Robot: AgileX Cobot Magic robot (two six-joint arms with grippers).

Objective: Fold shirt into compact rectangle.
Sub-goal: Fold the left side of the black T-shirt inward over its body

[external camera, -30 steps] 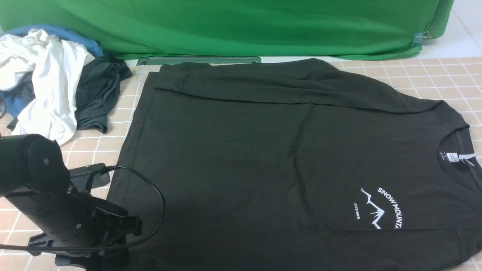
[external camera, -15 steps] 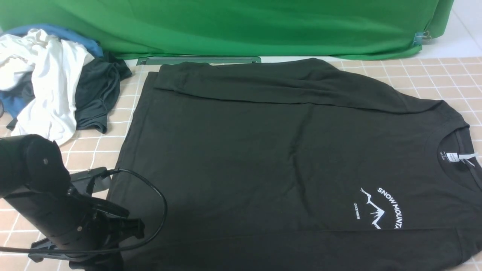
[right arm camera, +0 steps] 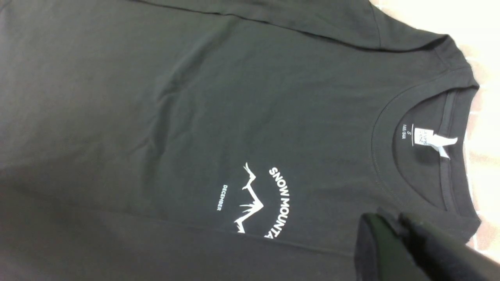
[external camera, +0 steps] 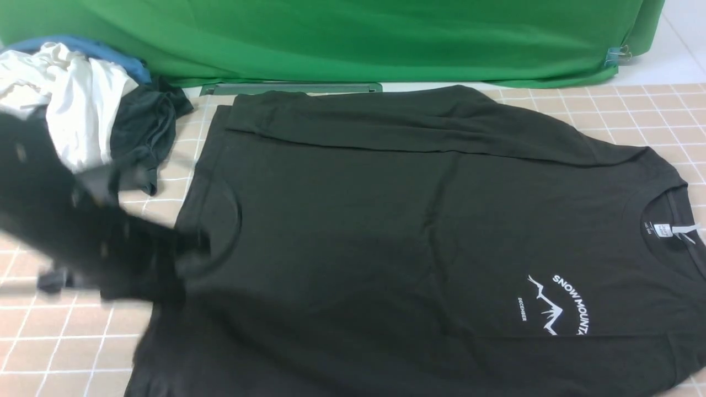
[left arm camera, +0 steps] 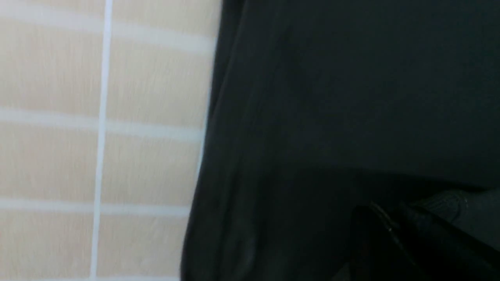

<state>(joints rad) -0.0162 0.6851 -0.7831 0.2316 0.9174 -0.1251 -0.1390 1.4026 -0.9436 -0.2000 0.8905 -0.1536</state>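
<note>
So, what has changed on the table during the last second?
The left arm moved from the near left corner up along the hem side of the shirt, toward the clothes pile, blurred by motion. Its gripper closed on the shirt's near left edge. That edge has been lifted; the pile stayed as it was.

light: bright, even | front: left arm [external camera: 66, 220] motion-blurred | left wrist: smeared | right wrist: edge glare

Black long-sleeved shirt [external camera: 386, 231] spread front up on the desk [external camera: 634, 110], collar to the right, hem to the left. Far sleeve [external camera: 397, 124] folded across the body. White mountain print [external camera: 554, 303] on the chest, its lettering cut by a near fold; white label [external camera: 670, 230] inside the neck.
</note>
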